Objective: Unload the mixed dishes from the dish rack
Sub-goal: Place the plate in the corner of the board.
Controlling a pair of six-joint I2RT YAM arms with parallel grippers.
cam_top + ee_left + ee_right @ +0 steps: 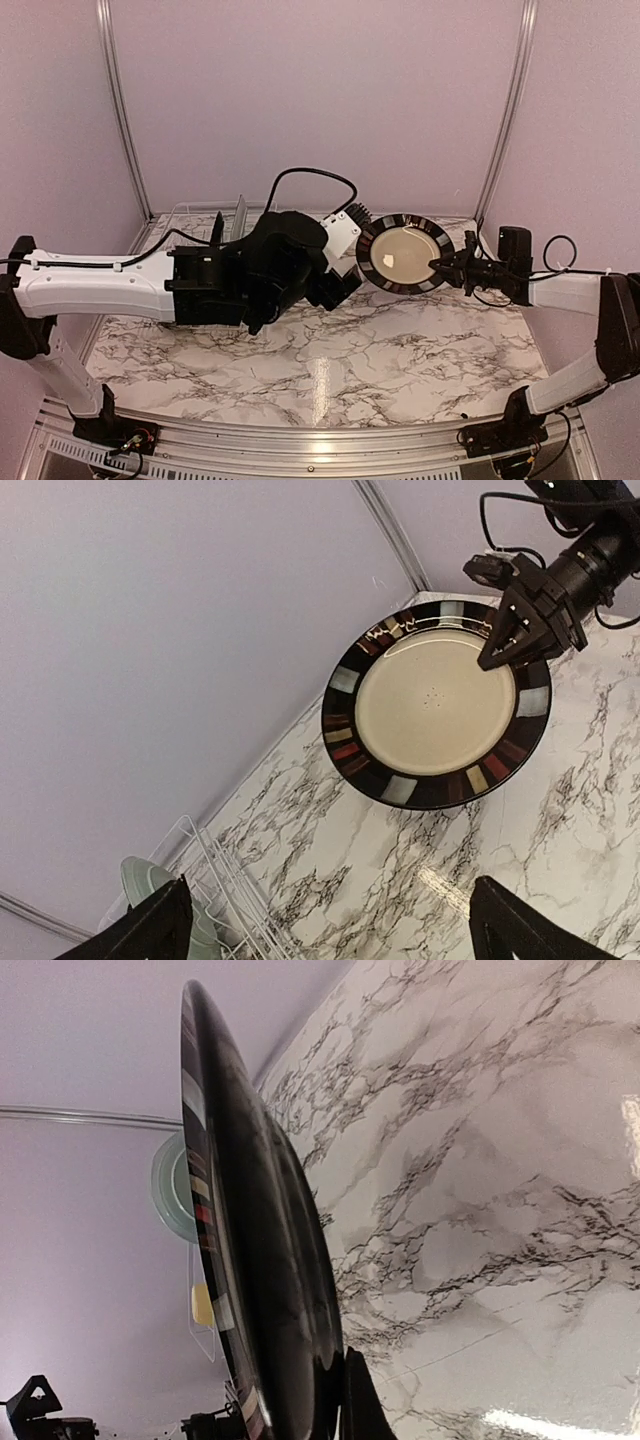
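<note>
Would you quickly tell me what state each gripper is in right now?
Left gripper: open, holding nothing.
Right gripper: shut on the rim of the cream-centred plate.

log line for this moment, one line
right hand: shut on cream plate, held off table | left hand: open, empty | dish rack: far left

Soft, even, purplish light fills all views. Pale glare streaks the table [320, 378], and the close plate [270, 1290] looks blurred in the right wrist view
</note>
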